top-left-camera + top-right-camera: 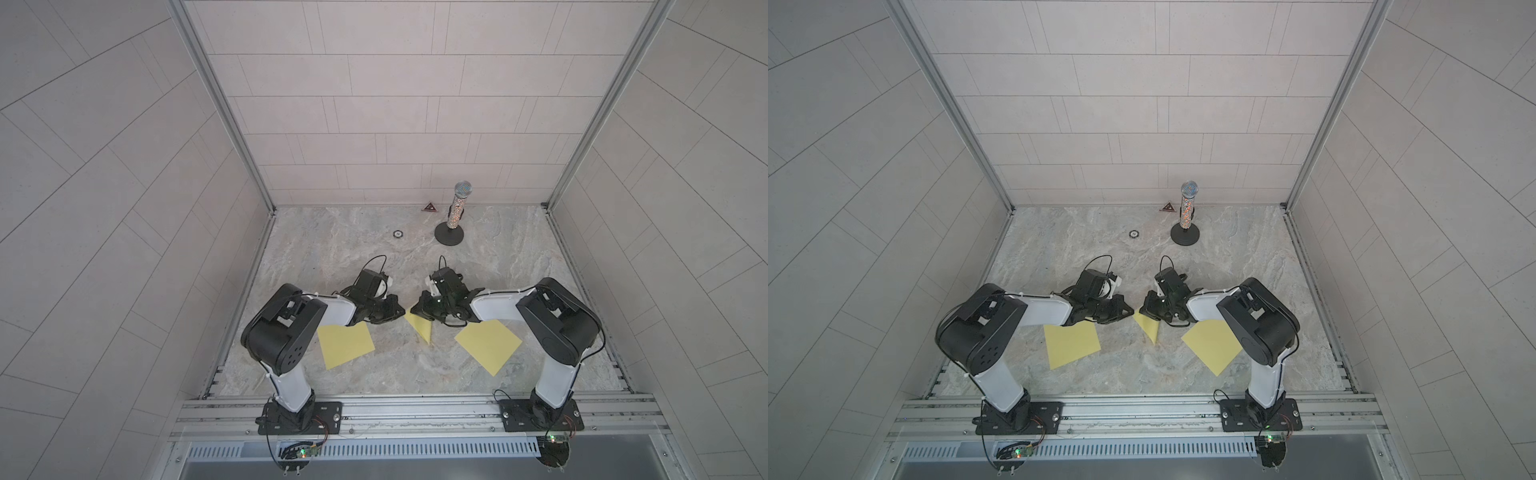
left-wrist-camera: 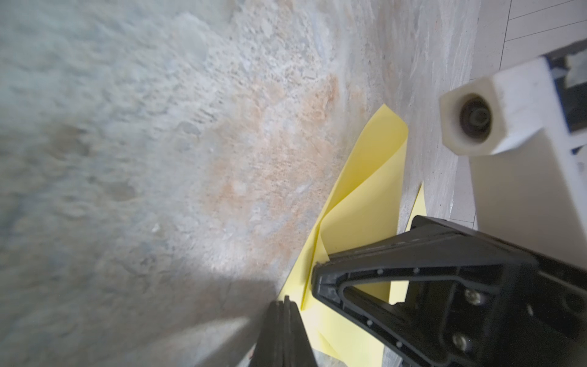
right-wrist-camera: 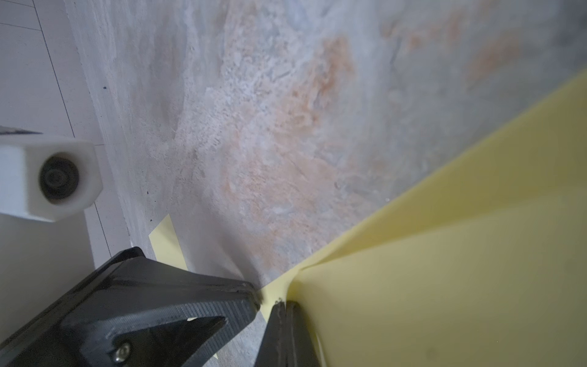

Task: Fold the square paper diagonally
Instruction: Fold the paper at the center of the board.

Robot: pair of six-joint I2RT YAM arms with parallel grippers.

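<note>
While closed, both hands (image 1: 401, 311) (image 1: 413, 310) on paper (image 1: 422, 329).

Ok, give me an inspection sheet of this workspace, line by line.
Surface: marble-look tabletop, flat.
Job's things: middle paper half-folded and raised; left paper and right paper lie flat.
Clutter: glitter microphone on stand, triangular marker, small round disc, all at the back.
Grippers: right gripper shut on middle paper; left gripper shut, tip at its corner.
Cables: black cable loop at each wrist, clear of the papers.
Surroundings: tiled walls, aluminium frame.
</note>
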